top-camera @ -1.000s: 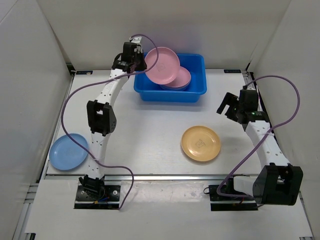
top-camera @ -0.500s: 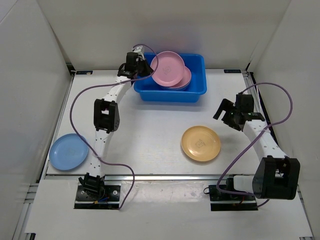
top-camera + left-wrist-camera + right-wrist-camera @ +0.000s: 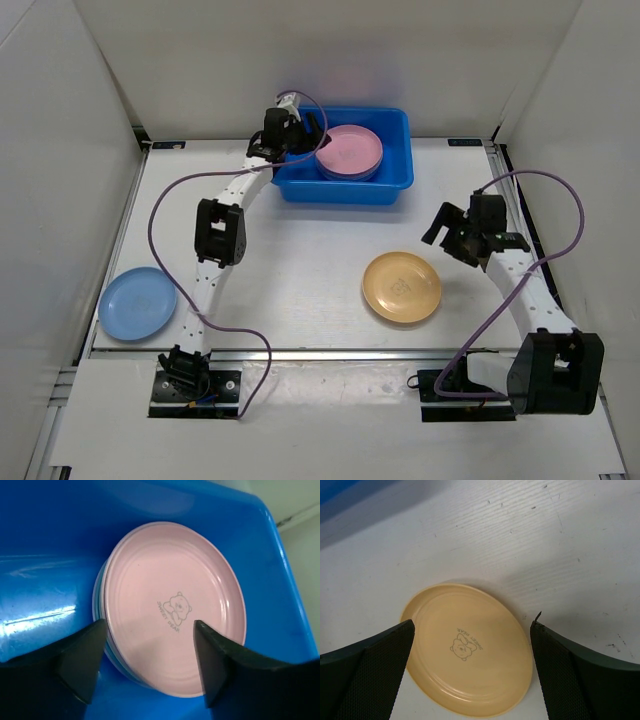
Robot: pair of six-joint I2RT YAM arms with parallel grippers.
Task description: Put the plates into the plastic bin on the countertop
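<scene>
A pink plate (image 3: 350,152) lies flat on top of a stack of plates inside the blue plastic bin (image 3: 345,190) at the back of the countertop (image 3: 290,260). My left gripper (image 3: 312,133) hovers over the bin's left end, open, with nothing between its fingers. In the left wrist view the pink plate (image 3: 175,607) lies below the open left gripper (image 3: 149,627), inside the bin (image 3: 45,580). An orange-yellow plate (image 3: 401,287) lies on the countertop. My right gripper (image 3: 447,232) stands open just right of it, above it. The right wrist view shows that plate (image 3: 467,647) framed by the open right gripper (image 3: 472,625). A light blue plate (image 3: 138,303) sits at the front left.
White walls enclose the countertop on three sides. Purple cables loop off both arms. The bin's near wall stands between the plates on the countertop and the stack.
My left gripper has opened and let go of the pink plate, which now lies flat on the stack in the bin. The right gripper has shifted slightly nearer the orange-yellow plate.
</scene>
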